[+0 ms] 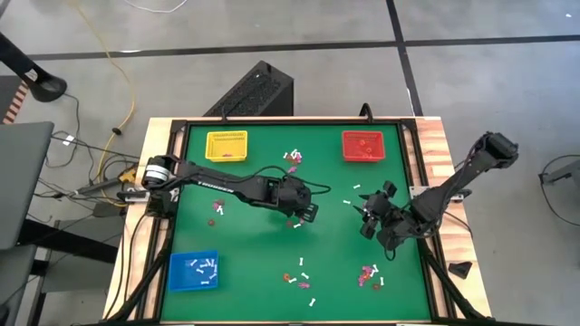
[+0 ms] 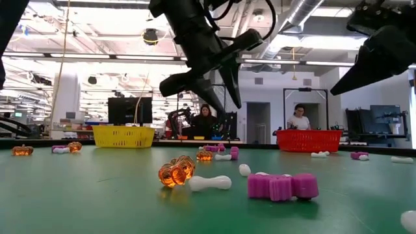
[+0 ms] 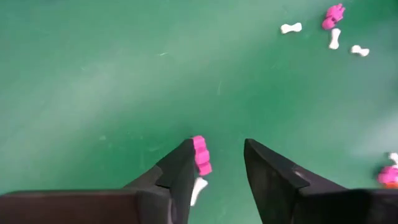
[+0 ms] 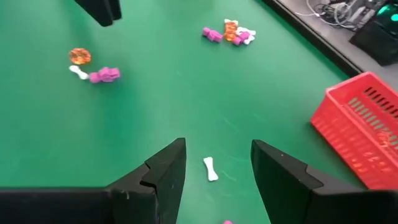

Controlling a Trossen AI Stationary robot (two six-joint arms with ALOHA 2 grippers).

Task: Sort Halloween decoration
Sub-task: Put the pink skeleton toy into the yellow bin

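Tiny Halloween trinkets, white, pink and orange, lie scattered on the green table [image 1: 272,244]: a cluster [image 1: 293,158] at the far middle, another [image 1: 370,272] near right, and an orange one [image 2: 177,172] beside a white bone [image 2: 209,183]. My left gripper [image 3: 221,146] hangs open over the table's middle [image 1: 306,213], well above the surface [image 2: 224,91]. A pink trinket [image 3: 200,155] and a white one [image 3: 198,186] show by one of its fingers. My right gripper [image 4: 217,146] is open right of centre [image 1: 367,217], with a white bone [image 4: 211,169] on the table beyond its fingers. My left gripper has the pink trinket [image 3: 200,155] right against the inner edge of one fingertip [image 3: 180,162]. I cannot tell whether that finger touches it or whether it lies on the table below. The fingers slant downward.
A yellow tray [image 1: 227,145] stands at the far left, a red tray [image 1: 365,145] with orange pieces at the far right, and a blue tray [image 1: 193,270] with white pieces at the near left. People stand in the room behind the table.
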